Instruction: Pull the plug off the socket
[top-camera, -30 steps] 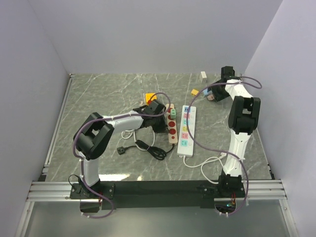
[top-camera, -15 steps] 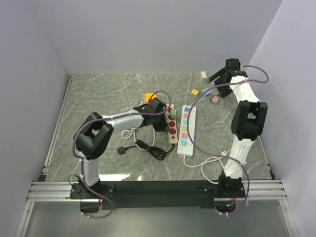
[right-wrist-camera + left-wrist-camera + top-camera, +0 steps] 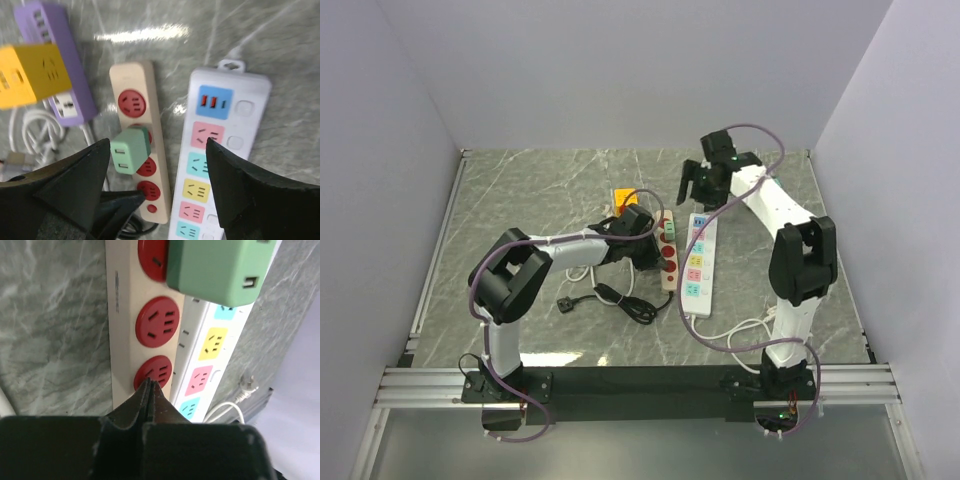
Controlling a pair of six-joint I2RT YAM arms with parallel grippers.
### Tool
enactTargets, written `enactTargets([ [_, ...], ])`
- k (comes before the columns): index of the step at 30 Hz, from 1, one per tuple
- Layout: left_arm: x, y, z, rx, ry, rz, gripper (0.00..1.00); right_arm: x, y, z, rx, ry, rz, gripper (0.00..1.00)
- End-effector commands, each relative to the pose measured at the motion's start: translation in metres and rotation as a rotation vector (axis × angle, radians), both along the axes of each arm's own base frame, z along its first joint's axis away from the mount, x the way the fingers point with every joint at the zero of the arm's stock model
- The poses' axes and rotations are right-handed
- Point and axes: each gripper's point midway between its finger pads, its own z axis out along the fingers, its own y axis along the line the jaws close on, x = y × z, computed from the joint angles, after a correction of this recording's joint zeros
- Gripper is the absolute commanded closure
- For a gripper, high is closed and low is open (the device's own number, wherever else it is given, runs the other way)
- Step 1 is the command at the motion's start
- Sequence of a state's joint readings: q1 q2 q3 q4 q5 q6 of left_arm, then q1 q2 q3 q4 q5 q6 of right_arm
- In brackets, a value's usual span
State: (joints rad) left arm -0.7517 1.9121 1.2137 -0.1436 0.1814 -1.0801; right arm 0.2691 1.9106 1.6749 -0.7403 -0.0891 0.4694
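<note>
Progress: the mint-green cube plug [image 3: 130,150] is not yet out. It sits seated in the cream power strip with round red sockets [image 3: 131,75], so the pull itself is left to do.
Plug location: second socket from the far end of the cream strip, mid-table, with the white strip just to its right.
Left gripper [image 3: 148,390]: jaws shut on nothing, their tips together at the near end of the cream strip, by its nearest red socket. It looks placed to pin the strip down, though contact cannot be confirmed.
Right gripper [image 3: 157,145]: jaws spread wide and empty, hovering above both strips with the plug below and between the fingers, touching nothing.
What remains: lower onto the plug, close on its sides, draw it straight up while the strip is held.
Plug shape: smooth matte plastic block with rounded corners and a small slot port on one face.
Cream strip: long, flat, hard plastic with glossy red discs.
White power strip with pastel square sockets [image 3: 226,80]: parallel to the cream strip, with a hanging tab at its far end.
Left of the strips: a purple plastic strip [image 3: 75,65] carrying a yellow cube adapter [image 3: 32,75].
Surface: a grey-green marbled tabletop [image 3: 280,40], polished, showing glare.
</note>
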Motion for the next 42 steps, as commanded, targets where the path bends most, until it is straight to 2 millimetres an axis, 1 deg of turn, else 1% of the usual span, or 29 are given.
enactTargets([
  [1,0.0,-0.006,0.019,-0.083,-0.033,0.021,1.0,-0.017,0.014,-0.008,-0.062,0.01,0.178,0.17],
  [3,-0.003,0.0,0.015,-0.086,-0.028,0.04,1.0,-0.022,0.018,-0.013,-0.094,0.019,0.22,0.18],
  [5,-0.005,0.002,0.018,-0.097,-0.031,0.053,1.0,-0.024,0.024,-0.02,-0.114,0.029,0.244,0.2],
  [6,-0.008,0.006,0.014,-0.091,-0.021,0.058,1.0,-0.025,0.026,-0.022,-0.124,0.032,0.261,0.21],
  [7,-0.005,0.005,0.02,-0.111,-0.044,0.066,1.0,-0.024,0.03,-0.027,-0.131,0.04,0.273,0.21],
  [8,-0.006,0.006,0.021,-0.115,-0.043,0.071,1.0,-0.025,0.032,-0.028,-0.133,0.044,0.278,0.21],
  [9,-0.007,0.008,0.019,-0.113,-0.041,0.073,1.0,-0.027,0.039,-0.029,-0.13,0.041,0.305,0.21],
  [10,-0.008,0.009,0.022,-0.119,-0.046,0.074,1.0,-0.027,0.044,-0.03,-0.125,0.041,0.321,0.22],
  [12,-0.008,0.011,0.022,-0.116,-0.048,0.079,1.0,-0.031,0.052,-0.034,-0.136,0.045,0.352,0.22],
  [13,-0.008,0.011,0.023,-0.12,-0.05,0.08,1.0,-0.031,0.054,-0.039,-0.145,0.056,0.356,0.22],
  [16,-0.008,0.012,0.025,-0.122,-0.053,0.081,1.0,-0.036,0.06,-0.045,-0.154,0.067,0.38,0.23],
  [19,-0.008,0.013,0.026,-0.119,-0.057,0.08,1.0,-0.033,0.065,-0.046,-0.163,0.057,0.378,0.23],
  [21,-0.008,0.012,0.028,-0.126,-0.059,0.077,1.0,-0.034,0.066,-0.052,-0.172,0.077,0.38,0.29],
  [22,-0.008,0.011,0.027,-0.126,-0.056,0.075,1.0,-0.03,0.066,-0.055,-0.188,0.08,0.368,0.33],
  [23,-0.007,0.012,0.028,-0.127,-0.057,0.076,1.0,-0.03,0.066,-0.058,-0.191,0.088,0.363,0.41],
  [24,-0.007,0.01,0.029,-0.132,-0.059,0.072,1.0,-0.027,0.065,-0.059,-0.192,0.087,0.357,0.46],
  [25,-0.007,0.009,0.029,-0.131,-0.06,0.071,1.0,-0.024,0.067,-0.062,-0.197,0.09,0.355,0.53],
  [28,-0.002,0.006,0.032,-0.134,-0.067,0.069,0.99,-0.022,0.067,-0.067,-0.209,0.113,0.349,0.6],
  [32,0.008,-0.003,0.042,-0.162,-0.094,0.063,1.0,-0.026,0.069,-0.072,-0.22,0.127,0.348,0.65],
  [33,0.009,-0.005,0.04,-0.163,-0.093,0.062,1.0,-0.027,0.069,-0.073,-0.221,0.132,0.346,0.66],
  [35,0.015,-0.01,0.044,-0.187,-0.099,0.062,1.0,-0.03,0.07,-0.077,-0.215,0.14,0.349,0.71],
  [36,0.016,-0.012,0.043,-0.197,-0.092,0.06,1.0,-0.034,0.071,-0.079,-0.216,0.148,0.354,0.75],
  [37,0.02,-0.015,0.041,-0.216,-0.092,0.068,1.0,-0.035,0.07,-0.08,-0.218,0.15,0.355,0.85],
  [38,0.02,-0.018,0.04,-0.229,-0.086,0.061,1.0,-0.036,0.072,-0.08,-0.215,0.148,0.352,0.9],
  [39,0.021,-0.019,0.032,-0.228,-0.072,0.062,1.0,-0.039,0.072,-0.081,-0.215,0.153,0.353,0.96],
  [40,0.021,-0.021,0.029,-0.231,-0.063,0.062,1.0,-0.04,0.071,-0.081,-0.211,0.156,0.348,1.0],
  [42,0.021,-0.024,0.02,-0.22,-0.042,0.058,1.0,-0.042,0.072,-0.078,-0.196,0.154,0.339,1.0],
])
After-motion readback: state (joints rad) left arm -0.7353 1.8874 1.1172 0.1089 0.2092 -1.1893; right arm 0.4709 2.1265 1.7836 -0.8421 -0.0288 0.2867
